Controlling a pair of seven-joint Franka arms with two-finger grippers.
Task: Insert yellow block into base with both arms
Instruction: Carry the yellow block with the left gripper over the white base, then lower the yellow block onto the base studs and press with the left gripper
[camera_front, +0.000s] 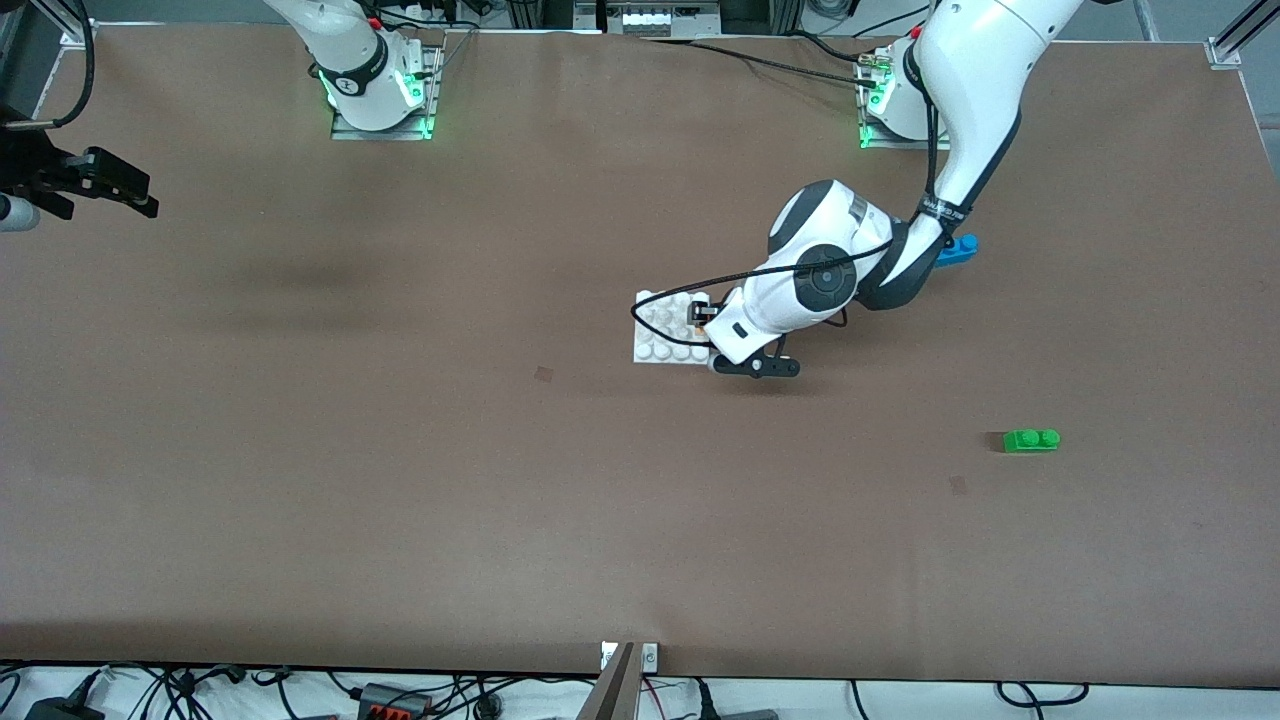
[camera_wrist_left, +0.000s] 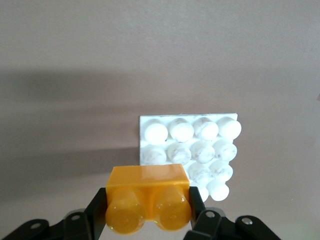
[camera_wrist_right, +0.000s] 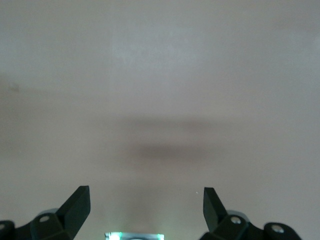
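Observation:
My left gripper (camera_front: 700, 318) is shut on the yellow block (camera_wrist_left: 147, 197), its two studs facing the wrist camera, with a black finger (camera_wrist_left: 97, 210) on each end. It holds the block at the edge of the white base (camera_front: 660, 330) toward the left arm's end of the table. The base's studs show in the left wrist view (camera_wrist_left: 187, 150), just past the block. In the front view the block is almost hidden by the hand. My right gripper (camera_front: 135, 195) is open and empty and waits at the right arm's end of the table; it also shows in the right wrist view (camera_wrist_right: 146, 200) over bare table.
A green two-stud brick (camera_front: 1030, 440) lies toward the left arm's end, nearer the front camera than the base. A blue brick (camera_front: 960, 249) lies partly hidden under the left arm's forearm. Brown table lies all round the base.

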